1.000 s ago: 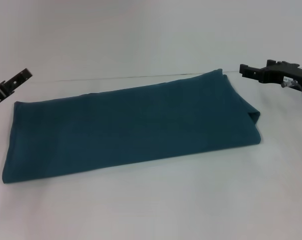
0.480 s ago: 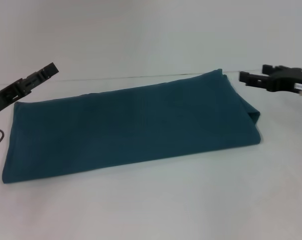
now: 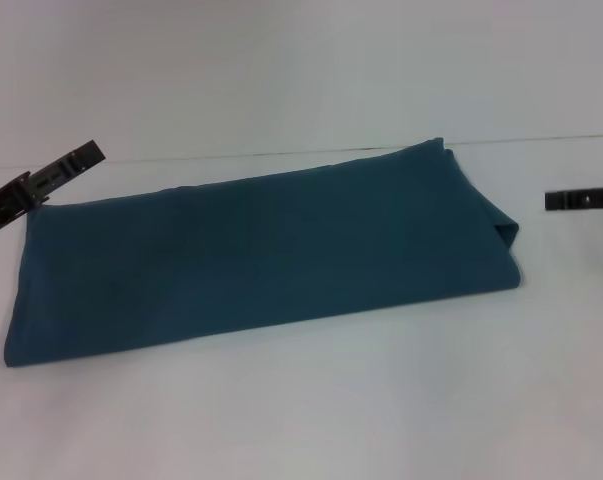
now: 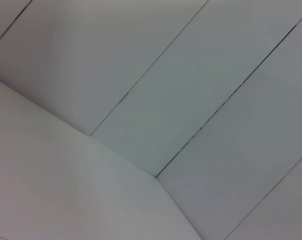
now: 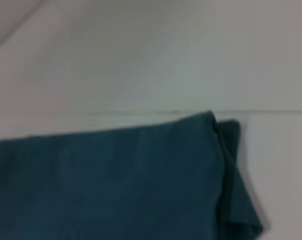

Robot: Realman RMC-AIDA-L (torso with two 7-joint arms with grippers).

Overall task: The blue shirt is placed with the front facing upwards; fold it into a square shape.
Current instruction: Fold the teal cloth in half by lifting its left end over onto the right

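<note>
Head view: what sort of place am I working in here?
Probably a lab-style folding bench: a plain white table against a white panelled wall, holding only the folded shirt.

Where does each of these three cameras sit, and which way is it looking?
Head view: from the robot's head, down on the blue shirt on the white table; left gripper and right gripper show at the edges.
Left wrist view: only pale panelled surfaces, no robot parts.
Right wrist view: the shirt's folded end; no fingers.
Shared: head and right wrist see the shirt.

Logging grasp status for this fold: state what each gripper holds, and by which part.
Nothing is held. The left gripper is off the blue shirt's far left corner, the right gripper off its right end; neither touches the cloth.
</note>
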